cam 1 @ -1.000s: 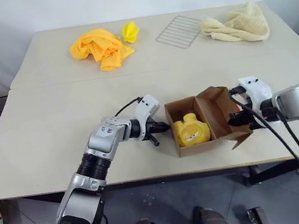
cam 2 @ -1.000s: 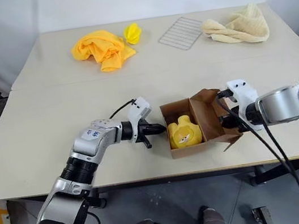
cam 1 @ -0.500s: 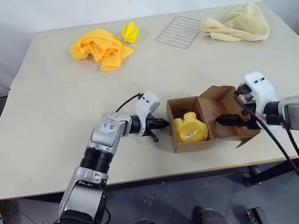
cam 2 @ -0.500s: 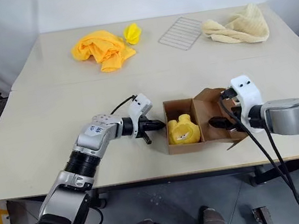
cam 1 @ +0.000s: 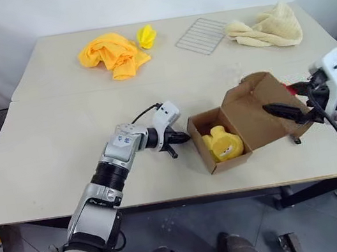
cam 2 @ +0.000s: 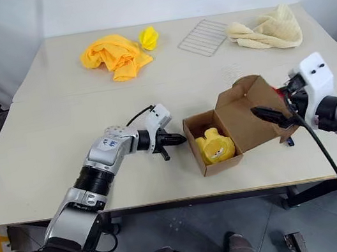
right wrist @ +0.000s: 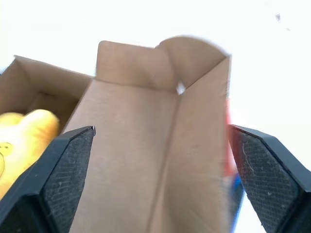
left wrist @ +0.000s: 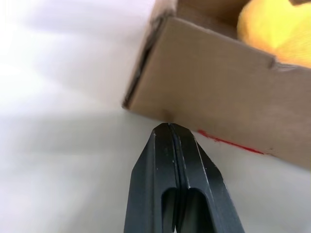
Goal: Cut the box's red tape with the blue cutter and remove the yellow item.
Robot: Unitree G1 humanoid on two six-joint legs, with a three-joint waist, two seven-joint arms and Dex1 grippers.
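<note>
The brown box (cam 1: 212, 133) lies open near the table's front edge, with the yellow item (cam 1: 224, 145) inside it. One large flap (cam 1: 253, 112) stands raised on the box's right. My right gripper (cam 1: 281, 123) is open, with its fingers wide apart on either side of that flap (right wrist: 146, 160). Something red shows past the flap's edge. A blue sliver (right wrist: 236, 194) shows beyond it; whether it is the blue cutter I cannot tell. My left gripper (cam 1: 182, 139) is shut, its tip (left wrist: 170, 127) against the box's left wall.
At the back of the table lie an orange cloth (cam 1: 111, 54), a small yellow crumpled scrap (cam 1: 147, 36), a wire rack (cam 1: 202, 35) and a cream towel (cam 1: 268, 26). The table's front edge (cam 1: 168, 198) runs just below the box.
My right gripper opened, then rose and drew away to the right. The flap came up with it and the box turned slightly. My left gripper stayed against the box.
</note>
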